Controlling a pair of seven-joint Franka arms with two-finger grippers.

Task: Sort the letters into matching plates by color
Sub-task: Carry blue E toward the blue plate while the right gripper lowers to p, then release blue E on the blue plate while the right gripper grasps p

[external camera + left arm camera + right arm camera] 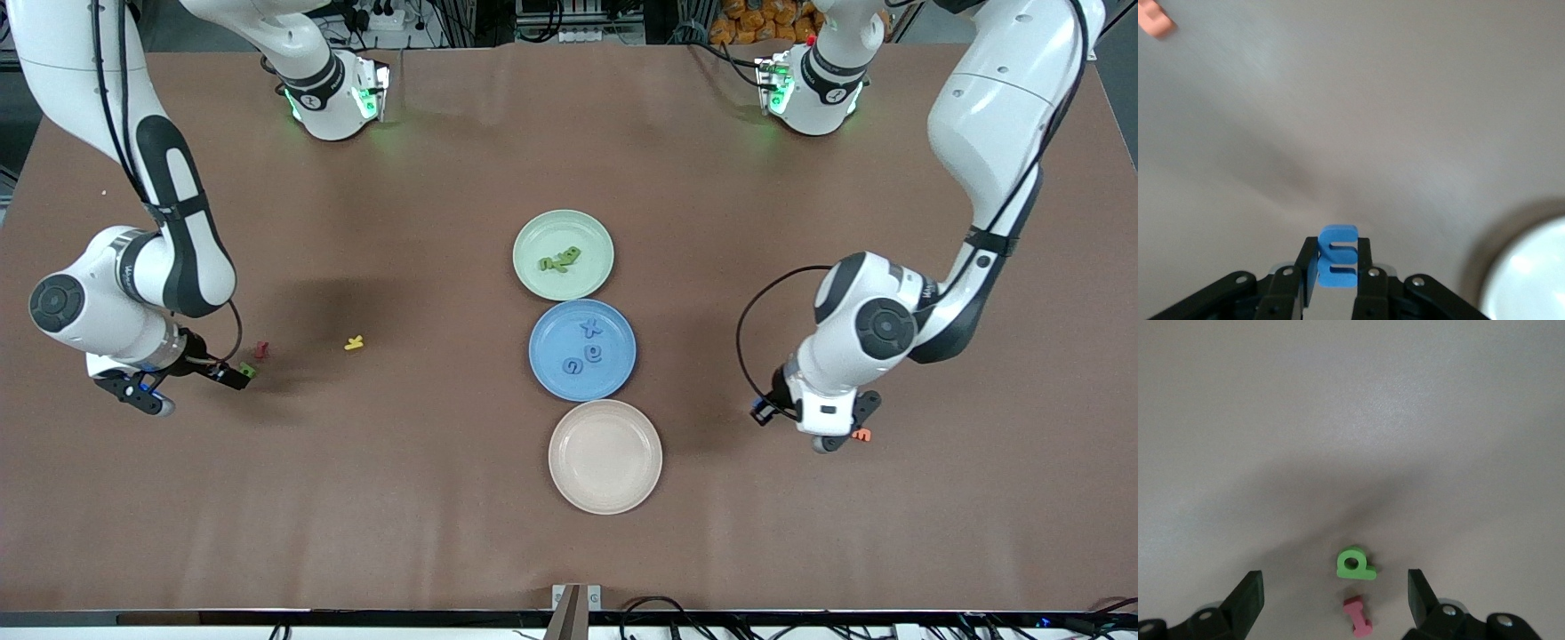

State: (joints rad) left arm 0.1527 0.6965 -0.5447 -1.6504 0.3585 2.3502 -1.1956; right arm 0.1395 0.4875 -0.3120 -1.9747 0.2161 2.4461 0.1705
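Tabletop [356, 498]: wide bare brown room at both ends; three plates line its middle.
Left gripper [1337, 267]: fingers clamped on a blue E [1337, 257], held upright above bare tabletop near the orange letter [861, 435].
Right gripper [1336, 597]: fingers spread wide, hanging over a green letter [1354, 563] and red letter [1358, 617].
Green plate [533, 262]: green letters [560, 260].
Blue plate [547, 364]: blue letters [582, 351].
Cream plate [605, 457]: nearest the camera.

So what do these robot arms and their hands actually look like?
Both arms are glossy white with black joint bands and round dark caps, thin black cables looping alongside. Green lights glow at the bases. The left hand and right hand have black two-finger tips.
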